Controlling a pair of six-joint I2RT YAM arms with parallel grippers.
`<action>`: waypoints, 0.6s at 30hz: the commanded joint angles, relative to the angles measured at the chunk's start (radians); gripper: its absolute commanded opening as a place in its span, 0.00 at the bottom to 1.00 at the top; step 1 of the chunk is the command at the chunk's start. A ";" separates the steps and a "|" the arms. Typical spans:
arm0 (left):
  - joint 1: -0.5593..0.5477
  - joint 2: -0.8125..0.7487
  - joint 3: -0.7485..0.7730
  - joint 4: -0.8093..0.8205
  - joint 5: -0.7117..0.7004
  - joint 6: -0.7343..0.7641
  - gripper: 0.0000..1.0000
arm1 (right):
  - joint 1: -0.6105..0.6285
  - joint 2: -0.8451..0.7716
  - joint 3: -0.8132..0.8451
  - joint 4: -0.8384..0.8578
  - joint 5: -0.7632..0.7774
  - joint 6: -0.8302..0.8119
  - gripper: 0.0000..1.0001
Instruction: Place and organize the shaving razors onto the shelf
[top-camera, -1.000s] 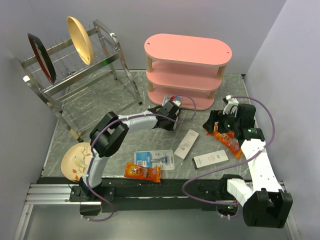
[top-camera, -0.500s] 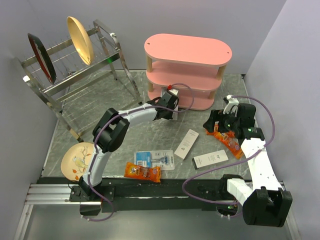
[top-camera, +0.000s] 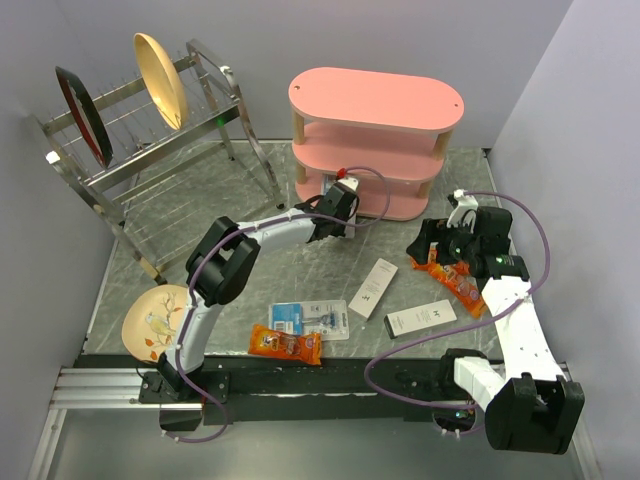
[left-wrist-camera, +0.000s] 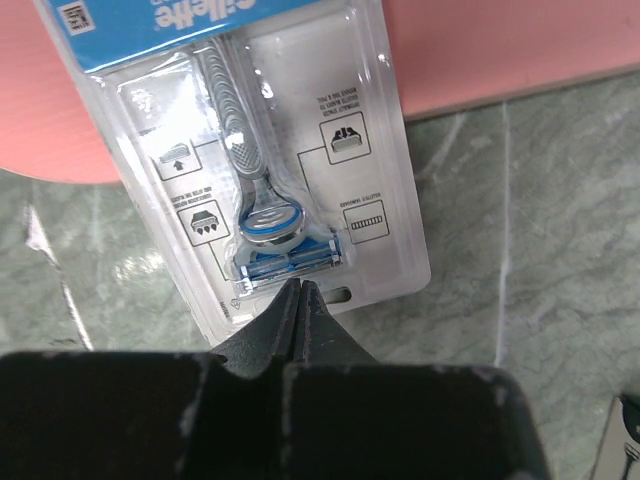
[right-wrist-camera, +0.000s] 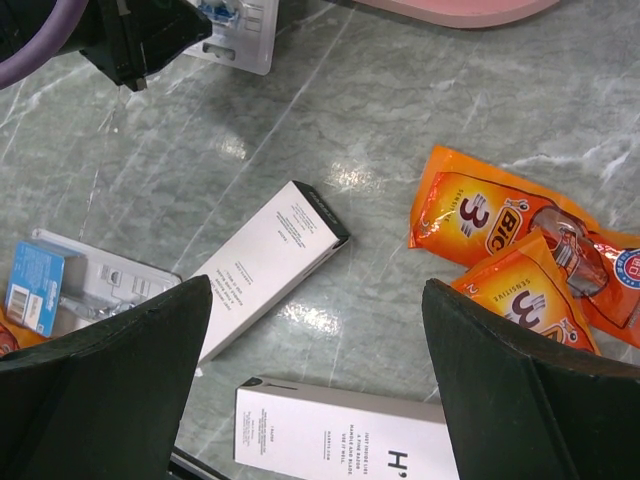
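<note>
Headway on the left: the left gripper (left-wrist-camera: 300, 290), jaws pinching the lower edge of one razor pack (left-wrist-camera: 270, 150), has carried it toward the far edge of the counter (top-camera: 200, 215), its top now overlapping the bottom board of the shelf (left-wrist-camera: 500, 40); the second razor pack (top-camera: 308, 318) lies by the near edge, not yet shelved. The right gripper (right-wrist-camera: 318, 290) hangs with jaws spread near the right edge; the surface is glossy grey-green marble, with pale walls (top-camera: 400, 30) close around.
</note>
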 joint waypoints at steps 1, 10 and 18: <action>0.002 -0.005 0.039 0.065 -0.070 0.067 0.01 | -0.010 0.002 -0.008 0.044 -0.007 0.011 0.92; 0.000 -0.141 -0.065 0.210 0.046 0.144 0.01 | -0.008 0.016 -0.003 0.047 -0.010 0.010 0.92; -0.013 -0.289 -0.248 0.180 0.129 0.055 0.01 | -0.010 0.013 -0.017 0.051 -0.008 0.011 0.92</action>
